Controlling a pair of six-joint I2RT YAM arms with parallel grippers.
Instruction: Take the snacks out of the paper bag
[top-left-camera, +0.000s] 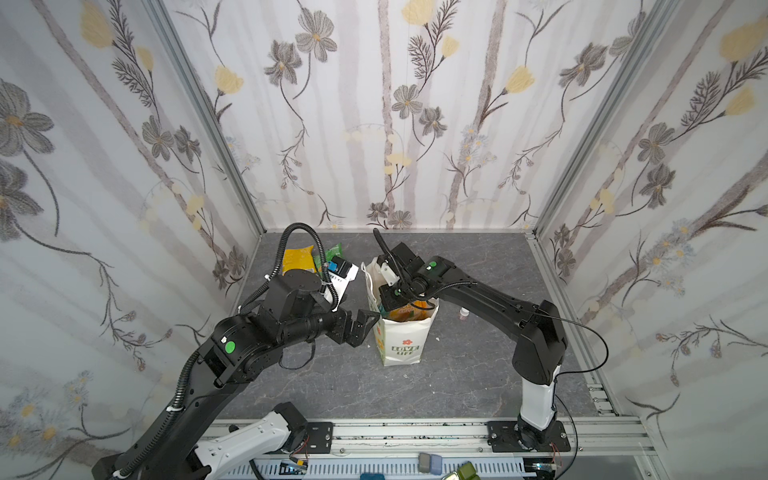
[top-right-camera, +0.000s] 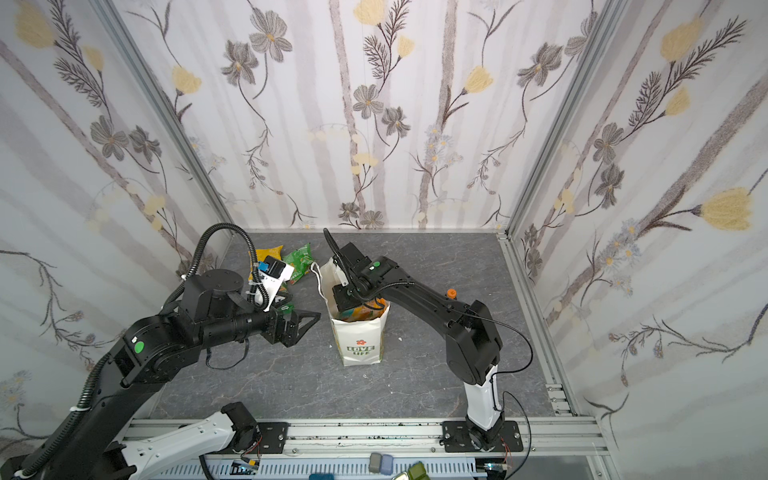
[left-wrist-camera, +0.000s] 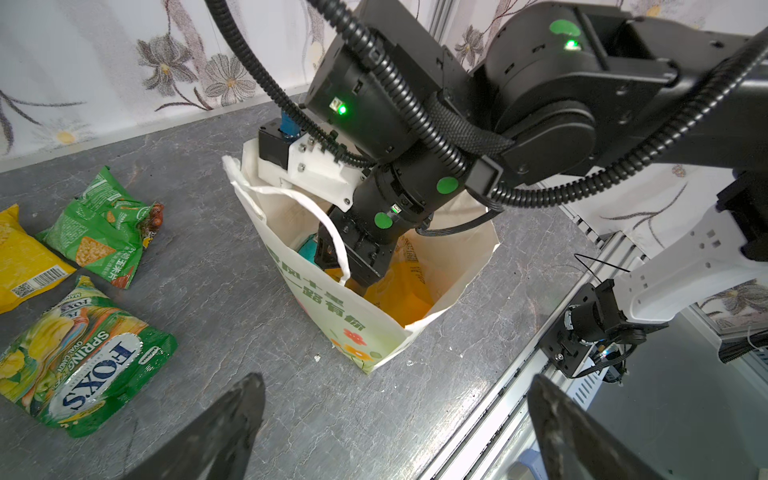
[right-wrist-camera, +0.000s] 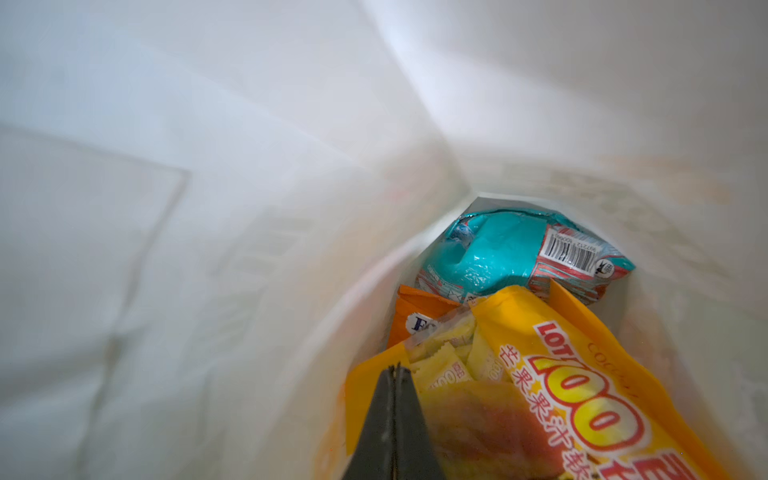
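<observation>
right gripper (right-wrist-camera: 395, 370) is buried deep in the paper bag (top-left-camera: 401, 345). its jaws are pressed tight together right at the edge of the orange-yellow mango gummy packet (right-wrist-camera: 582, 395). whether any foil is actually pinched between them can't be told. an orange packet (right-wrist-camera: 415, 307) is tucked just behind that one, and a teal packet (right-wrist-camera: 498, 249) with a barcode is wedged deeper down. the bag is stood upright around the middle of the grey worktop (top-left-camera: 457, 374), mouth open, with one cord handle (left-wrist-camera: 332, 232) standing up at its left rim. left gripper (left-wrist-camera: 397, 378) is held wide open just beside the bag's left side. toward the worktop's back left corner, three packets are laid flat and close together: a yellow packet (left-wrist-camera: 20, 257), a green corn chip packet (left-wrist-camera: 99, 232) and a fox's spring candy packet (left-wrist-camera: 79, 357).
</observation>
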